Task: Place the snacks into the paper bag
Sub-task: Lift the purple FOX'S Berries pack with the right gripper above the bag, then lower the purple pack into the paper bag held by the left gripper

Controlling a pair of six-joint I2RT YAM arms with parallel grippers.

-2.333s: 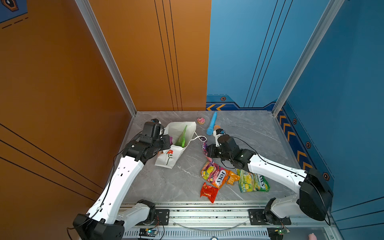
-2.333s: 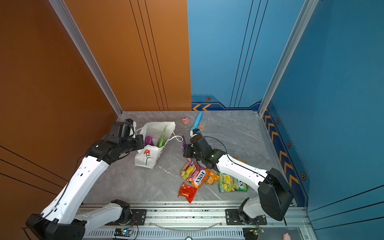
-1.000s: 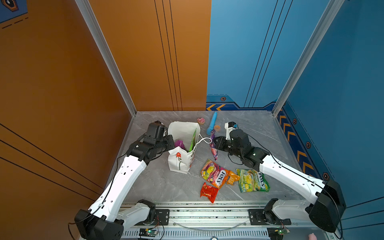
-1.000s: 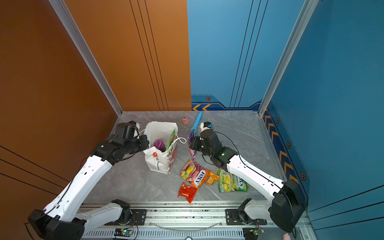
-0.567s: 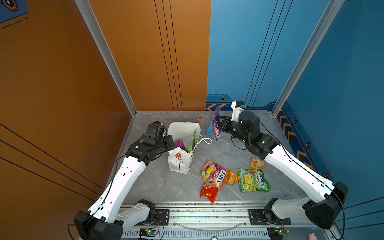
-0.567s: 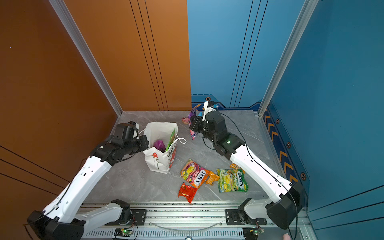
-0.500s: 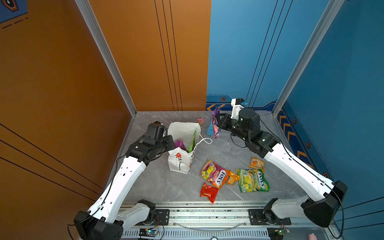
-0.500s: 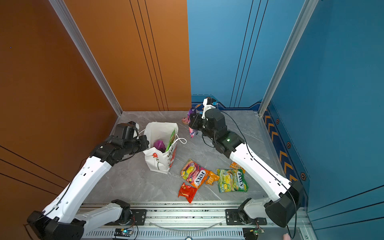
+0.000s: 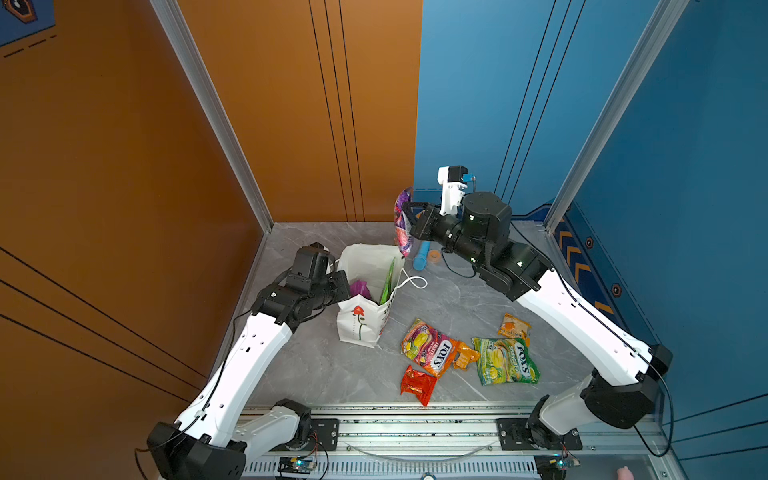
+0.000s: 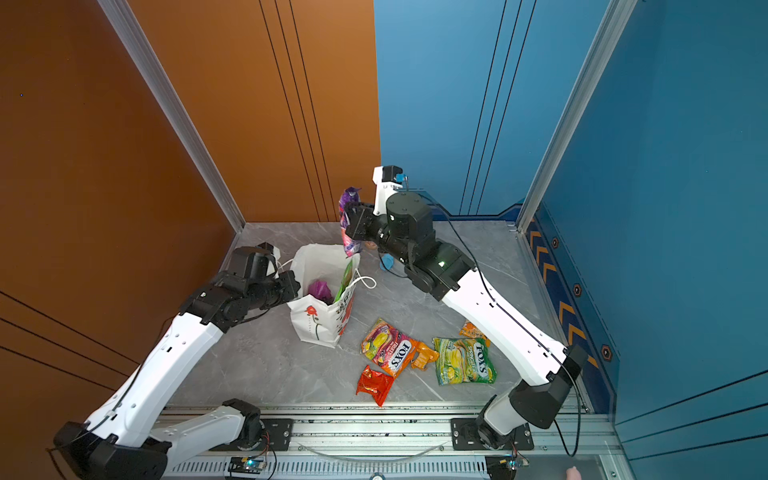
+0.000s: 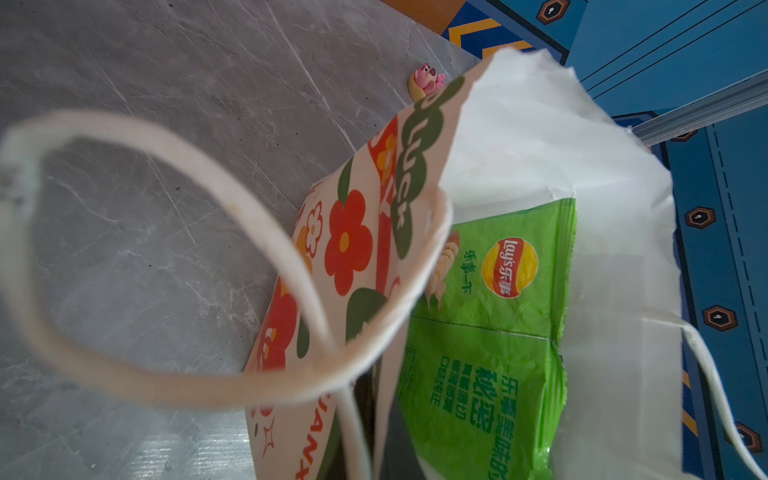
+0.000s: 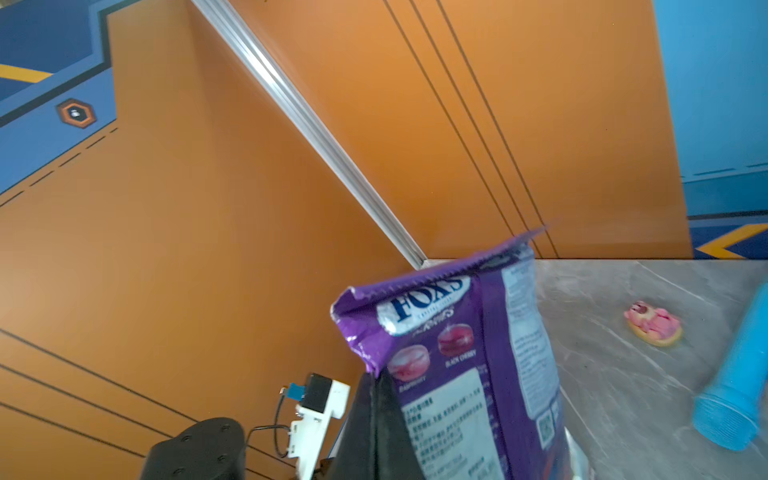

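My workcell backdrop: a two-tone booth, evenly lit.
I see orange wall panels (image 9: pixel 124 166) meeting blue wall panels (image 9: pixel 478 104) at the back, aluminium corner posts (image 9: pixel 212 112), a grey marbled floor (image 9: pixel 328 365), yellow chevrons (image 9: pixel 573 253) along the blue skirting, and a slotted aluminium rail (image 9: pixel 415 428) across the front.

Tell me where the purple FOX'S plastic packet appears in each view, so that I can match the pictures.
A top view: the purple FOX'S plastic packet hangs upright over the far rim of the white flowered paper bag.
A top view: the packet, same spot.
Left wrist: not in it.
Right wrist: close up, before the orange wall.
Shared landmark: the blue ribbed plastic tube, in every view but the left wrist.
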